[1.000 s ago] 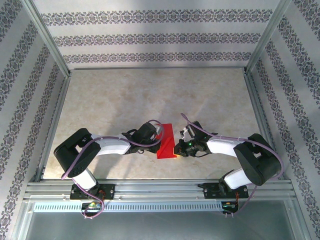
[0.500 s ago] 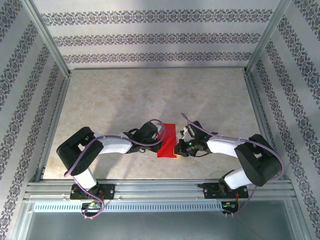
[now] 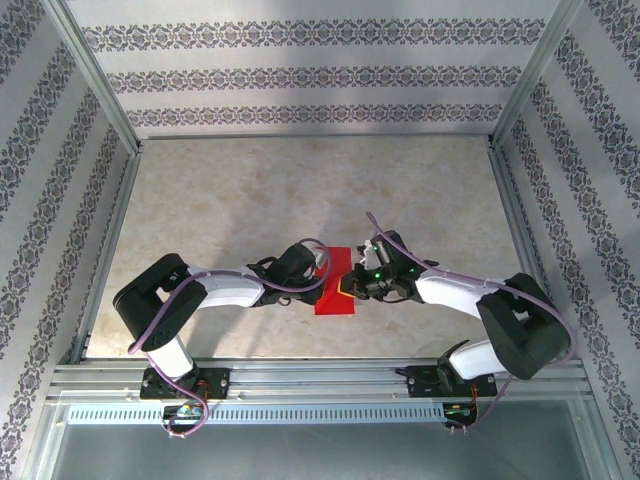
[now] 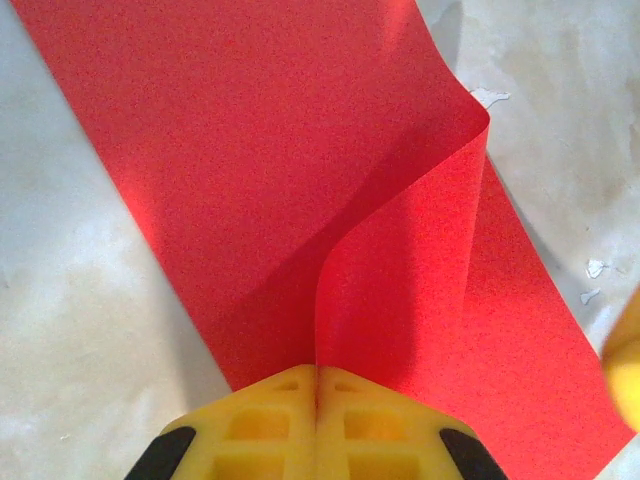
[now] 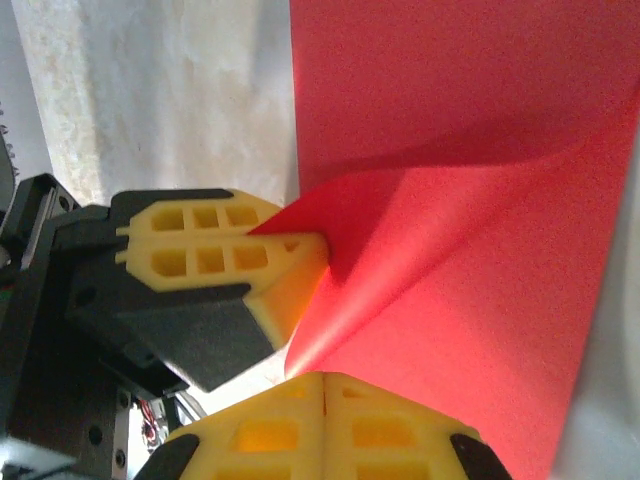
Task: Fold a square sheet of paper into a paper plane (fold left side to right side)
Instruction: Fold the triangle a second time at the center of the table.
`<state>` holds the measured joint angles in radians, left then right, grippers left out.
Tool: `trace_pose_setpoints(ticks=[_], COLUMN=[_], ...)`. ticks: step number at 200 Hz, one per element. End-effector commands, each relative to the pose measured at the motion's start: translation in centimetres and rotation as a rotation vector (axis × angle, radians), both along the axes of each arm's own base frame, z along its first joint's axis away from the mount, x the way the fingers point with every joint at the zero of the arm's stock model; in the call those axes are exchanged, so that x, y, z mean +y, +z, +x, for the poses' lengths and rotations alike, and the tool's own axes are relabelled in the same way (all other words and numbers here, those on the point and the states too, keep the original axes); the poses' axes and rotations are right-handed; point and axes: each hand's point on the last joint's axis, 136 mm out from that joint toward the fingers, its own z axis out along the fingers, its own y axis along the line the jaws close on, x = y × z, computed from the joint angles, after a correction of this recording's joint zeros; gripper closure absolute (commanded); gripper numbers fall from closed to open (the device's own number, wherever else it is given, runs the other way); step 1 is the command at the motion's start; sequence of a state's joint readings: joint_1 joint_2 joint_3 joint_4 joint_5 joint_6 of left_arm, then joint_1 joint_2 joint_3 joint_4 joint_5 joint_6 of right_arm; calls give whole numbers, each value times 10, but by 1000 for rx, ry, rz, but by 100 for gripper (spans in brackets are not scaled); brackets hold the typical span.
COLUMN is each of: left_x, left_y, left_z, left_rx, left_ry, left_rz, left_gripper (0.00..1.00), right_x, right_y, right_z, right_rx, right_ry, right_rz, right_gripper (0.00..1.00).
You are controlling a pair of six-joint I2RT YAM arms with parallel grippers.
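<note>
The square sheet of paper (image 3: 331,300) is bright red and lies as a narrow strip on the table between my two arms. Its left flap (image 4: 420,250) is lifted and curls over toward the right. My left gripper (image 3: 320,277) is shut on that flap's edge, the jaws (image 4: 318,385) pressed together with the paper between them. In the right wrist view the left gripper (image 5: 312,242) pinches the flap's corner above the flat layer (image 5: 480,330). My right gripper (image 3: 348,290) is shut, its tips (image 5: 325,385) raised over the right side of the sheet, beside the curl.
The beige marbled table (image 3: 300,190) is open behind the paper. Metal frame rails (image 3: 110,250) run along the left, right and near sides, with patterned walls behind. Small white flecks (image 4: 488,96) lie on the table by the sheet.
My right gripper has shifted left and slightly away, over the sheet's right side. The left gripper carried the flap a little to the right early on, then held still.
</note>
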<state>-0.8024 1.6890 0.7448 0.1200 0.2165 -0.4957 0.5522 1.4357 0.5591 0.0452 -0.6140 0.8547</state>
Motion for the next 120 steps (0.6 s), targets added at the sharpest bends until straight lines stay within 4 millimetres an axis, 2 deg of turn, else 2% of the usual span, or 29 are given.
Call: trace_pose_setpoints(ticks=[1, 65, 120], left_x=[9, 10, 10], left_y=[-11, -12, -12], left_z=[0, 0, -1], left_rx=[26, 26, 28], left_ry=[-7, -9, -10], left_rz=[46, 51, 55], left_gripper=[100, 100, 100], right_x=[15, 26, 21], right_y=[8, -3, -21], right_z=[12, 17, 14], right_rx=[-35, -25, 3], right_ry=[3, 25, 25], right_rz=[27, 7, -41], right_gripper=[100, 100, 100])
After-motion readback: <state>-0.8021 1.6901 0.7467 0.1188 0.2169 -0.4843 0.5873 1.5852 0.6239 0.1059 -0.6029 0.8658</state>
